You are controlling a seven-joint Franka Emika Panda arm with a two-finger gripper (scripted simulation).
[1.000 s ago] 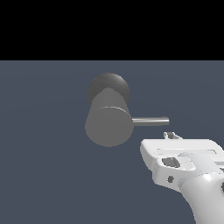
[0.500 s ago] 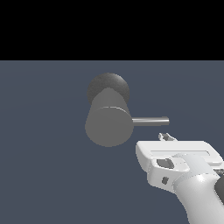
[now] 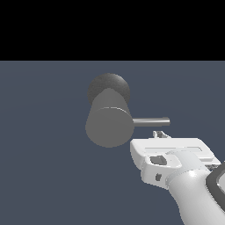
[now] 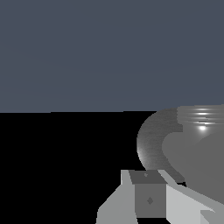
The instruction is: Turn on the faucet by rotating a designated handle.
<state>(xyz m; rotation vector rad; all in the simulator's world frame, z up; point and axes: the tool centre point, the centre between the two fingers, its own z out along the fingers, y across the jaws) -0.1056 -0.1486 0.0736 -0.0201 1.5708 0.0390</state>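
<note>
**Jaw state unreadable as the gripper sits just below the handle**

Whether the jaws stand apart or pressed together cannot be told: in the exterior view only small dark finger tips poke up over the far edge of the white hand, and in the wrist view a single grey finger block fills the near foreground with no clear gap to read.

Going from the exterior view's left to its right, the faucet [image 3: 109, 125] comes first, a thick matte grey cylinder whose flat round end face looks toward the camera, with a darker rounded base behind and above it. It stands near the middle of the blue-grey ground. From the cylinder's side the handle [image 3: 150, 121] runs out level toward the exterior view's right, a thin shiny rod far slimmer than the body, ending in a blunt tip.

Just under the outer part of that rod lies the gripper [image 3: 161, 134], its tips near the handle's underside; whether they touch it cannot be judged from this angle. The broad white hand spreads below and to the right of the faucet's face, and the white arm [image 3: 193, 193] carries on down toward the lower right corner.

In the wrist view the faucet [image 4: 192, 148] appears as a large grey rounded mass close beyond the finger [image 4: 148, 194], with bright highlights across its curved surface
</note>
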